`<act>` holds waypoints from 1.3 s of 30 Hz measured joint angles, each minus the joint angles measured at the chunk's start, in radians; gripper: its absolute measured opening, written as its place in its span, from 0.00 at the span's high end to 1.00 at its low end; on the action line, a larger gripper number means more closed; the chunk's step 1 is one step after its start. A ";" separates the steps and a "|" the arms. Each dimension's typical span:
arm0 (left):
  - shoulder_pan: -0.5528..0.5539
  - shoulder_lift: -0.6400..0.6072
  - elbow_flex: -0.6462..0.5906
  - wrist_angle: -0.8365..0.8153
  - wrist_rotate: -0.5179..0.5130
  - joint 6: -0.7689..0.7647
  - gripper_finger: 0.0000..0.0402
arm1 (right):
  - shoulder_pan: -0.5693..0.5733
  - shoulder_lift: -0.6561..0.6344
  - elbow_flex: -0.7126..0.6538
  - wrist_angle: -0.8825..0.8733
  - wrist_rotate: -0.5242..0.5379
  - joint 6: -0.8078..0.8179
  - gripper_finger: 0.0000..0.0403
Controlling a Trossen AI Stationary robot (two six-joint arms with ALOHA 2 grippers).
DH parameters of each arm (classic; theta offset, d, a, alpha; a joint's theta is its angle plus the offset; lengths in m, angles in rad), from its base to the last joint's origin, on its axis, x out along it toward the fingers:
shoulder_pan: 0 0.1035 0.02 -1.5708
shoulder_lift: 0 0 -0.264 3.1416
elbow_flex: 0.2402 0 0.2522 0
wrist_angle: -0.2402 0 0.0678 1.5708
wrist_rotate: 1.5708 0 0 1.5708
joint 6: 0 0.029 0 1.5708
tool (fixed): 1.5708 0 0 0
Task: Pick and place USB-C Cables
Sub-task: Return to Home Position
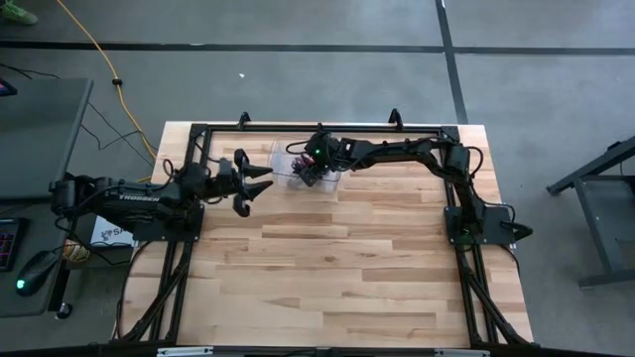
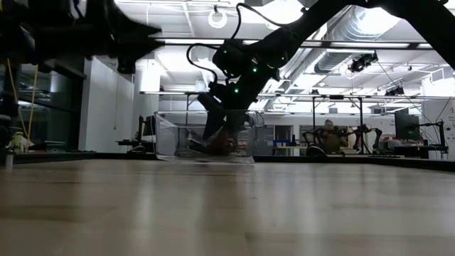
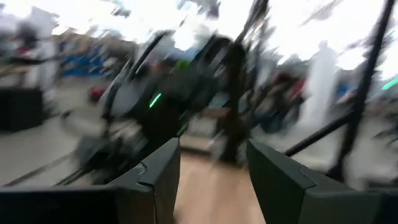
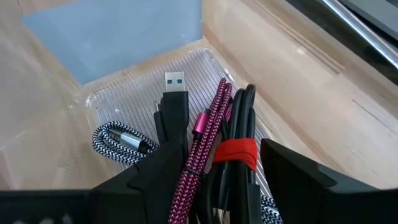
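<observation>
A clear plastic tray (image 1: pixel 288 159) sits on the table near the middle of its far edge; it also shows in the low view (image 2: pixel 170 139). In it lie a pink-magenta braided cable (image 4: pixel 208 134), a black cable bound with a red tie (image 4: pixel 239 149) and a silver-grey braided cable (image 4: pixel 115 140). My right gripper (image 4: pixel 224 162) reaches down into the tray (image 1: pixel 310 177), open, with the pink and the black cable between its fingers. My left gripper (image 1: pixel 260 186) hovers open just left of the tray, above the table (image 3: pixel 213 162). My right gripper comes slanting down from above into the tray, its open fingers standing along either side of the pink cable and the red-tied black cable (image 4: pixel 249 124), which lie on the tray floor. Whether a finger (image 4: pixel 165 165) touches the pink cable, I cannot tell.
A black frame (image 1: pixel 198 134) runs around the table's far and side edges. The bare wood (image 1: pixel 327 278) toward the near edge is free room. A yellow cord (image 1: pixel 104 69) lies on the floor beyond the table's left corner, beside a grey side table (image 1: pixel 35 129).
</observation>
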 joint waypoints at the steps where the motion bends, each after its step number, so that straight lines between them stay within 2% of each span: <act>1: 0.000 0.006 0.000 -0.042 -0.039 0.020 0.59 | 0.000 0.000 0.000 0.000 0.000 0.000 0.46; 4: 0.001 0.038 0.000 -0.163 -0.190 0.032 0.59 | 0.000 -0.001 0.000 0.000 0.000 0.000 0.46; 6: 0.001 0.071 0.000 -0.183 -0.247 0.033 0.59 | 0.000 -0.001 0.000 0.000 0.000 -0.001 0.46; 10: 0.001 0.175 0.000 -0.162 -0.289 0.036 0.61 | 0.000 -0.001 0.000 0.000 0.001 -0.008 0.46; 15: 0.002 0.315 0.000 -0.042 -0.465 0.034 0.73 | 0.000 -0.001 0.000 0.000 0.001 -0.008 0.46; 22: 0.002 0.434 0.000 0.060 -0.468 0.034 0.98 | 0.000 -0.001 0.000 0.000 0.001 -0.011 0.46; 39: 0.002 0.563 0.003 0.120 -0.476 0.031 1.00 | 0.000 -0.003 0.001 0.002 0.002 -0.012 0.46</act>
